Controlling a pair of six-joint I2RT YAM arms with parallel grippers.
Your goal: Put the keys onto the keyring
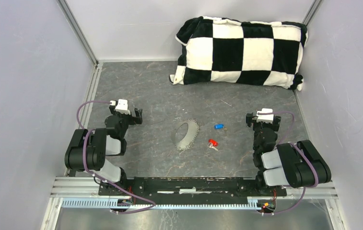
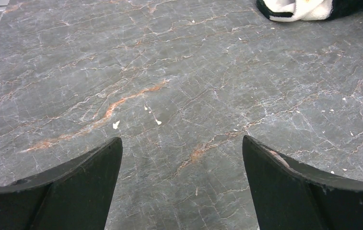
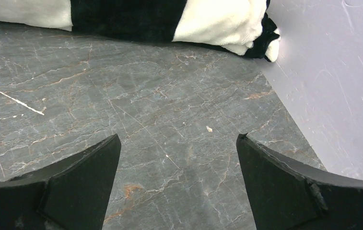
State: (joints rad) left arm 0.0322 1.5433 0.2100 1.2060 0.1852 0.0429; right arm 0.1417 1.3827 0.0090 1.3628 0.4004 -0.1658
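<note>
The keyring (image 1: 187, 135), a floppy grey oval loop edged with beaded chain, lies on the marbled table in the middle of the top view. To its right lie the keys: a blue-headed one (image 1: 218, 126) and, nearer me, a red-headed one (image 1: 212, 143). My left gripper (image 1: 126, 111) stands open well to the left of the keyring, with only bare table between its fingers (image 2: 98, 167). On the other side, right of the blue key, my right gripper (image 1: 263, 117) is open and holds nothing. Neither wrist view shows the keys or the keyring.
A black-and-white checked pillow (image 1: 241, 50) lies along the back wall; its corner (image 2: 294, 9) shows in the left wrist view and its edge (image 3: 208, 24) in the right. A grey side wall (image 3: 342, 72) stands close to the right gripper. Metal rails run along the table's left and near edges.
</note>
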